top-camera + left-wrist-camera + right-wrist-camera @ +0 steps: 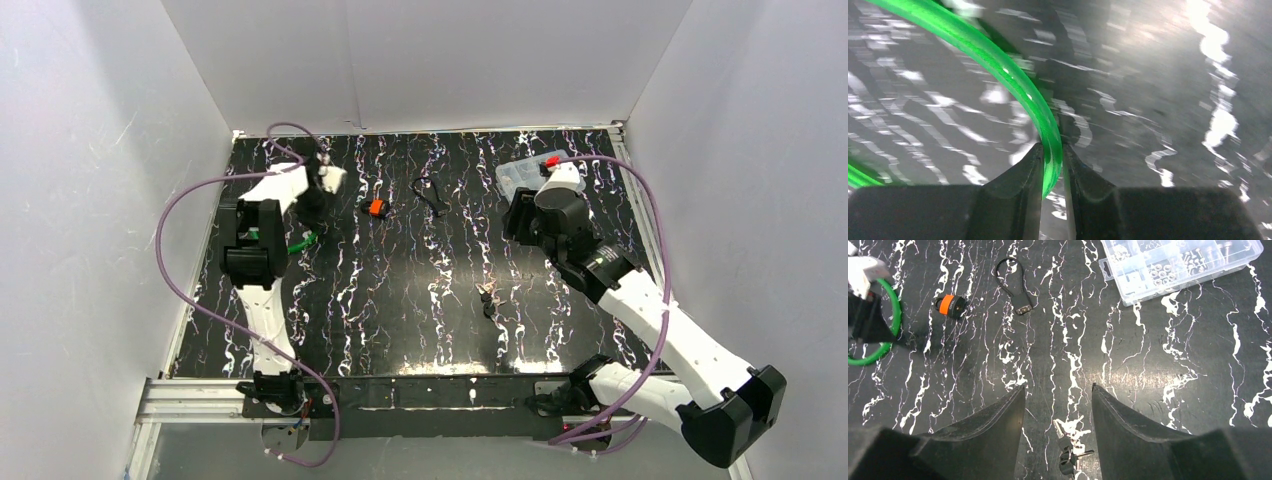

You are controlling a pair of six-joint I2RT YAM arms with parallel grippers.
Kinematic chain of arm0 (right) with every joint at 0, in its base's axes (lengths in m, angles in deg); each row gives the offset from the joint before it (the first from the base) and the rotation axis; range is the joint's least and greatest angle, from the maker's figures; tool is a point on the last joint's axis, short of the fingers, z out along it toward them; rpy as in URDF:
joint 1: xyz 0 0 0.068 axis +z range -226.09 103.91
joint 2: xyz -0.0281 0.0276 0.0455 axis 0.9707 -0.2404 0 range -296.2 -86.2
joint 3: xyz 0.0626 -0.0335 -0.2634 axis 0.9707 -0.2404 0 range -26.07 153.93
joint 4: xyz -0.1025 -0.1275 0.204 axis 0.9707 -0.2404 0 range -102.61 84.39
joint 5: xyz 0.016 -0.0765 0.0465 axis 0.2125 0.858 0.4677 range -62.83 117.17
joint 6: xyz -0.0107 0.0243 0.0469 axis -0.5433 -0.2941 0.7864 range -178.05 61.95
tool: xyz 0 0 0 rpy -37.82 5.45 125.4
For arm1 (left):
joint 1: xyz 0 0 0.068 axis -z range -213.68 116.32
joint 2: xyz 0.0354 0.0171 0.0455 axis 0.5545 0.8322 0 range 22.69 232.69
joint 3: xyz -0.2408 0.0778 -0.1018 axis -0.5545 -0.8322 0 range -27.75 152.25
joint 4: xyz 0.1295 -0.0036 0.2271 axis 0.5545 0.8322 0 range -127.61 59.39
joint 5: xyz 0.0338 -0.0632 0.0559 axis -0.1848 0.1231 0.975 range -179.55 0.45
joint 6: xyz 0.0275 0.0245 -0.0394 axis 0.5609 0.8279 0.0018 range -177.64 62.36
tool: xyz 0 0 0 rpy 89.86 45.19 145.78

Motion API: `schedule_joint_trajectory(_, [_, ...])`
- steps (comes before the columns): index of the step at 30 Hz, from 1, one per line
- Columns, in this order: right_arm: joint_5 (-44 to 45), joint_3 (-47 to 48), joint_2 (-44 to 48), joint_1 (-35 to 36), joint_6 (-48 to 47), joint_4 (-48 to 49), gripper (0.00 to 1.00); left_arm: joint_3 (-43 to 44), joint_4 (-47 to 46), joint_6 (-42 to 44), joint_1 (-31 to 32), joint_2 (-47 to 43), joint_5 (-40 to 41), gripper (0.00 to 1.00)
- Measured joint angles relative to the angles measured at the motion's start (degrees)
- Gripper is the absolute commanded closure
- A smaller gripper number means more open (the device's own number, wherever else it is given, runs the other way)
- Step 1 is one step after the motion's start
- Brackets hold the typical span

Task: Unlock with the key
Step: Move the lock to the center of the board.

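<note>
Counter middle (400,300): open stretch between the two arms, wide enough to pass.
Below right hand (1058,387): fingers spread, free drop to the keys (1067,452) lying flat.
Back row: orange padlock (950,306) and black cable lock (1015,287) near each other but apart, a lane between them.
Back right corner: clear parts box (1178,262) in the way, right arm over its near edge.
Left side: green cable (998,60) looping across the counter, pinched in left hand (1052,150); left arm close to the wall.
Edges: white walls (90,200) on three sides.
</note>
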Motion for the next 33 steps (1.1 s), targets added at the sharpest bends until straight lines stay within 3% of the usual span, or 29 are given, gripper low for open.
schedule_joint_trajectory(4, [0.03, -0.46, 1.13, 0.00, 0.30, -0.43, 0.42, -9.21, -0.29, 0.34, 7.73, -6.06, -1.94, 0.83])
schedule_joint_trajectory(10, [0.03, -1.18, 1.52, 0.05, 0.33, -1.61, 0.42, -19.25, -1.03, -1.73, 12.84, -13.35, -4.62, 0.77])
schedule_joint_trajectory(12, [0.09, -1.44, 2.01, 0.12, 0.33, -1.66, 0.42, -22.53, 0.44, -2.96, 13.65, -15.76, -6.12, 0.69])
schedule_joint_trajectory(16, [0.12, -1.77, 2.78, 0.22, 0.33, -1.81, 0.41, -23.01, 3.93, -4.66, 13.83, -17.32, -8.21, 0.35])
schedule_joint_trajectory(19, [0.12, -1.77, 2.83, 0.22, 0.33, -1.85, 0.40, -18.29, 8.09, -5.13, 13.81, -17.11, -8.97, 0.14])
schedule_joint_trajectory(20, [0.12, -1.77, 2.83, 0.22, 0.33, -1.84, 0.40, -15.49, 9.74, -4.99, 13.79, -16.92, -9.14, 0.11])
schedule_joint_trajectory(28, [0.12, -1.77, 2.83, 0.22, 0.35, -1.86, 0.39, 15.35, 16.47, -5.04, 13.43, -9.46, -11.04, 0.08])
schedule_joint_trajectory(33, [0.21, -1.77, 2.83, 0.22, 0.38, -2.02, 0.39, 31.85, 17.72, -5.17, 13.45, 3.03, -10.93, 0.10])
